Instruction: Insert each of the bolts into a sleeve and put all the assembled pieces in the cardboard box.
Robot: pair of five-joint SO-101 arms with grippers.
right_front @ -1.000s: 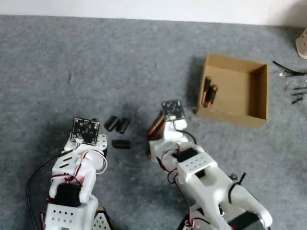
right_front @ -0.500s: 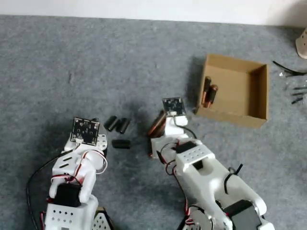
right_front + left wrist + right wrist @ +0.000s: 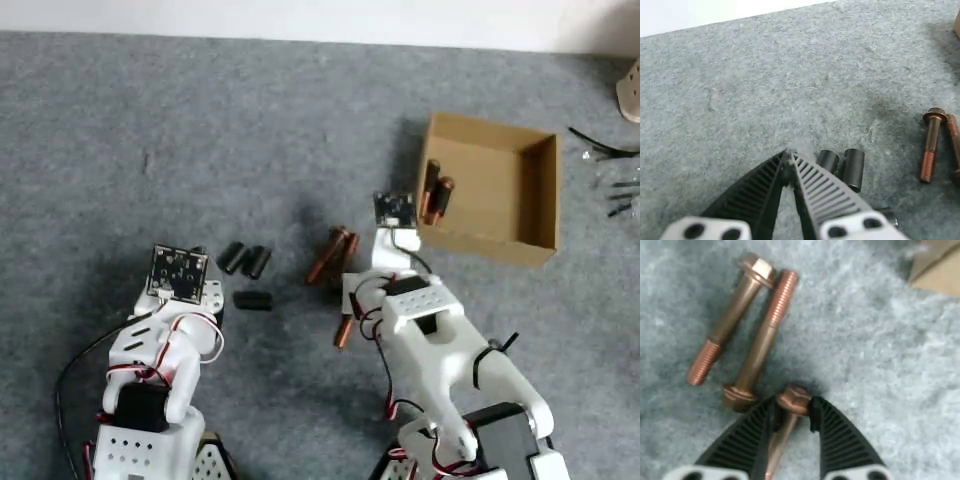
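My right gripper (image 3: 793, 404) is shut on a copper bolt (image 3: 781, 435), its head pinched at the fingertips. In the high view that bolt (image 3: 344, 331) sticks out beside the right gripper (image 3: 352, 300). Two more bolts (image 3: 325, 255) (image 3: 346, 252) lie side by side on the carpet just past it. Three black sleeves (image 3: 232, 257) (image 3: 259, 262) (image 3: 253, 300) lie near my left gripper (image 3: 790, 155), which is shut and empty, with two sleeves (image 3: 827, 161) (image 3: 854, 169) right beside its tips. The cardboard box (image 3: 495, 190) holds two assembled pieces (image 3: 436, 195).
Grey carpet covers the table. Black cables and small loose parts (image 3: 610, 180) lie at the right edge beyond the box. A corner of the box (image 3: 940, 270) is close to the right gripper. Open carpet spreads across the far left.
The right gripper has turned a little almost in place and shut on its bolt, uncovering the two loose bolts. The left arm has not moved.
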